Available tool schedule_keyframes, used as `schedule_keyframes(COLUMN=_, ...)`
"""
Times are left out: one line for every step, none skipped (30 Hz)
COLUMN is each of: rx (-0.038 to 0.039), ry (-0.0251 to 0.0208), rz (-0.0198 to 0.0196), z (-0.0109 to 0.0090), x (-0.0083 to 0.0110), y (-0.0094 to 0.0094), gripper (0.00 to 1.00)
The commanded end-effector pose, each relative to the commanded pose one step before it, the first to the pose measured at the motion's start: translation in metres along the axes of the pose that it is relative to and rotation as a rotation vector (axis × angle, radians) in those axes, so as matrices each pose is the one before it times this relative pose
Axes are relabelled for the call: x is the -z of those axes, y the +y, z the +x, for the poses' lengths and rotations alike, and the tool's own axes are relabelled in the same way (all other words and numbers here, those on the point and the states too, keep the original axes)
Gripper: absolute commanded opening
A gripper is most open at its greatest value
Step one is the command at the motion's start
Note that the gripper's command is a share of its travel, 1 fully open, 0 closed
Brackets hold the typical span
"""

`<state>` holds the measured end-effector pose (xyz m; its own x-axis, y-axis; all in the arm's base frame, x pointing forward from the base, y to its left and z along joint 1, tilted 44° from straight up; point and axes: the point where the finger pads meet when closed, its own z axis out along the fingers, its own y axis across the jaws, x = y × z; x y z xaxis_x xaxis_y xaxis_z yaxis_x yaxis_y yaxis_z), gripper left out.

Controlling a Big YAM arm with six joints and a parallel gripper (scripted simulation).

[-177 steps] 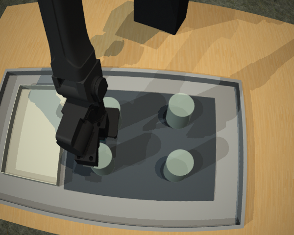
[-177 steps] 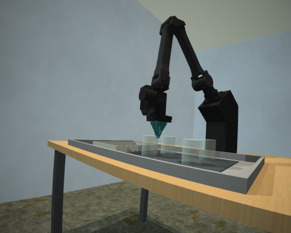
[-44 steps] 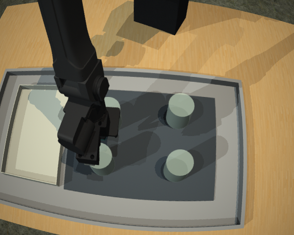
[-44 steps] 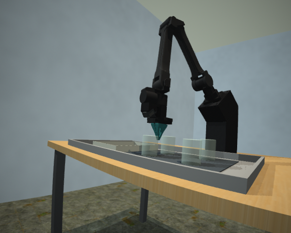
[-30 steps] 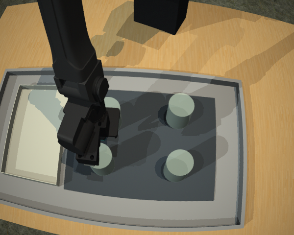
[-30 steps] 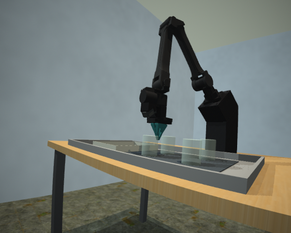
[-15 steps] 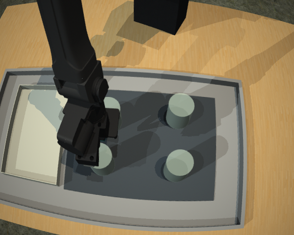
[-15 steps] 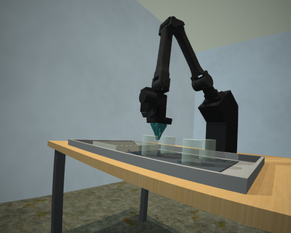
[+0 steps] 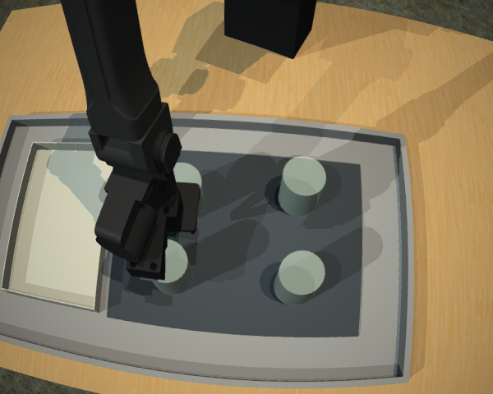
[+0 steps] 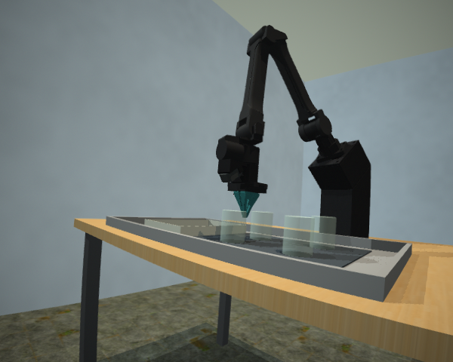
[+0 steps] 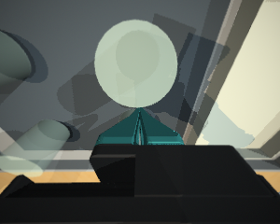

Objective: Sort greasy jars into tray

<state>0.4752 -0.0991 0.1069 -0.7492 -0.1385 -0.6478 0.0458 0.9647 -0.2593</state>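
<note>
My gripper is shut and empty, teal fingertips together, pointing down. The tips are just behind the front-left jar, slightly below its top; whether they touch it I cannot tell. The back-left jar is partly hidden by the gripper. The front-right jar and back-right jar also stand upright on the dark mat. The cream tray holds no jar.
A raised grey rim surrounds the steel top, mat and tray. The black arm base stands behind it on the wooden table. The tray's near wall lies close to the mat's left edge.
</note>
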Motion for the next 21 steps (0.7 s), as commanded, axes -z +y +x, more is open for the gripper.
schedule_keyframes(rx=0.00051, ry=0.01402, rz=0.00065, z=-0.00154, x=-0.00670, y=-0.00164, gripper=0.00)
schedule_keyframes(rx=0.00000, ry=0.00000, rz=0.00000, z=-0.00013, x=0.00000, y=0.00000, gripper=0.00)
schedule_keyframes(rx=0.00000, ry=0.00000, rz=0.00000, z=-0.00013, x=0.00000, y=0.00000, gripper=0.00)
schedule_keyframes(rx=0.00000, ry=0.00000, rz=0.00000, z=-0.00013, x=0.00000, y=0.00000, gripper=0.00)
schedule_keyframes(rx=0.00000, ry=0.00000, rz=0.00000, z=-0.00013, x=0.00000, y=0.00000, gripper=0.00)
schedule_keyframes(rx=0.00000, ry=0.00000, rz=0.00000, z=-0.00013, x=0.00000, y=0.00000, gripper=0.00)
schedule_keyframes(rx=0.00000, ry=0.00000, rz=0.00000, z=-0.00013, x=0.00000, y=0.00000, gripper=0.00)
schedule_keyframes(rx=0.00000, ry=0.00000, rz=0.00000, z=-0.00013, x=0.00000, y=0.00000, gripper=0.00)
schedule_keyframes(rx=0.00000, ry=0.00000, rz=0.00000, z=-0.00013, x=0.00000, y=0.00000, gripper=0.00)
schedule_keyframes(rx=0.00000, ry=0.00000, rz=0.00000, z=-0.00013, x=0.00000, y=0.00000, gripper=0.00)
schedule_keyframes(rx=0.00000, ry=0.00000, rz=0.00000, z=-0.00013, x=0.00000, y=0.00000, gripper=0.00)
schedule_keyframes(rx=0.00000, ry=0.00000, rz=0.00000, z=-0.00013, x=0.00000, y=0.00000, gripper=0.00)
schedule_keyframes(rx=0.00000, ry=0.00000, rz=0.00000, z=0.00000, x=0.00000, y=0.00000, gripper=0.00)
schedule_keyframes(rx=0.00000, ry=0.00000, rz=0.00000, z=0.00000, x=0.00000, y=0.00000, gripper=0.00)
schedule_keyframes(rx=0.00000, ry=0.00000, rz=0.00000, z=-0.00013, x=0.00000, y=0.00000, gripper=0.00)
schedule_keyframes(rx=0.00000, ry=0.00000, rz=0.00000, z=-0.00013, x=0.00000, y=0.00000, gripper=0.00)
schedule_keyframes(rx=0.00000, ry=0.00000, rz=0.00000, z=-0.00013, x=0.00000, y=0.00000, gripper=0.00)
schedule_keyframes(rx=0.00000, ry=0.00000, rz=0.00000, z=-0.00013, x=0.00000, y=0.00000, gripper=0.00)
schedule_keyframes(rx=0.00000, ry=0.00000, rz=0.00000, z=-0.00013, x=0.00000, y=0.00000, gripper=0.00)
schedule_keyframes(rx=0.00000, ry=0.00000, rz=0.00000, z=-0.00013, x=0.00000, y=0.00000, gripper=0.00)
schedule_keyframes(rx=0.00000, ry=0.00000, rz=0.00000, z=-0.00013, x=0.00000, y=0.00000, gripper=0.00)
